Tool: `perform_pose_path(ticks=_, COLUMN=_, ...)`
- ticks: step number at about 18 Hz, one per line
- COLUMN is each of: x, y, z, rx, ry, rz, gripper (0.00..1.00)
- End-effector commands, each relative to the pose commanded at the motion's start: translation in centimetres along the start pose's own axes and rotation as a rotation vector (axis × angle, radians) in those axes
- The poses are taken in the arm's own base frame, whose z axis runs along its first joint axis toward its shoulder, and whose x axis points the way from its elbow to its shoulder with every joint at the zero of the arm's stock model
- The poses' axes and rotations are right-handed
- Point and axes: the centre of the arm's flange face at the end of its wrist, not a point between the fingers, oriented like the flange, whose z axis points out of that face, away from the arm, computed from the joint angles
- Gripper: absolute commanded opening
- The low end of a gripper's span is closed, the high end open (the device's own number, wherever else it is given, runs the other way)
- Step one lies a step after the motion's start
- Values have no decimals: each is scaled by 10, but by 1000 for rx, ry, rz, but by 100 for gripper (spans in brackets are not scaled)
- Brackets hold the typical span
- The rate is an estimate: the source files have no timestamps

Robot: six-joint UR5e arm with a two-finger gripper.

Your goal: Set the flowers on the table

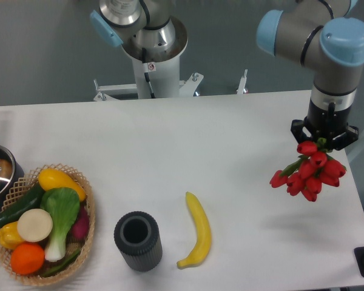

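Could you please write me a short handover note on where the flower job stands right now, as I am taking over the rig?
Claw: shut on the red tulip bunch, held above the right side of the table; its shadow lies on the surface below, so it is not set down.
Other things: banana and dark ribbed cup at front centre, vegetable basket at front left, pot at the left edge.
Done: the flowers are gripped and over the table.
Left: lower the bunch onto the bare surface beneath, open the claw, withdraw.
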Motion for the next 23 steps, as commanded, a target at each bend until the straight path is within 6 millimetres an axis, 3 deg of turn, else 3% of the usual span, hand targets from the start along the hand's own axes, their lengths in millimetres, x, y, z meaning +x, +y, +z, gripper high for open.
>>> perform_pose_path(ticks=5, x=22, y=-30, z=32, rx=-45, ry=33, rz=44, gripper=0)
perform_pose_path(ticks=8, x=50, y=-54, z=59, rx=-66, ry=74, rz=41, gripper=0)
perform_pose_path(ticks=11, x=72, y=-67, z=73, rx=-81, ry=98, rz=68, gripper=0)
perform_pose_path(ticks=15, x=95, y=-65, z=88, rx=-123, ry=120, rz=94, gripper=42)
perform_pose_path(ticks=16, x=96, y=-65, z=89, rx=-121, ry=116, rz=91, gripper=61)
perform_pose_path(ticks=17, x=97, y=-66, z=90, rx=-117, ry=102, rz=89, gripper=95)
perform_pose_path(ticks=18, x=97, y=-68, z=92, rx=-107, ry=81, rz=82, gripper=100)
perform_pose_path(ticks=23, x=110, y=-55, z=91, rx=-69, ry=36, rz=59, gripper=100)
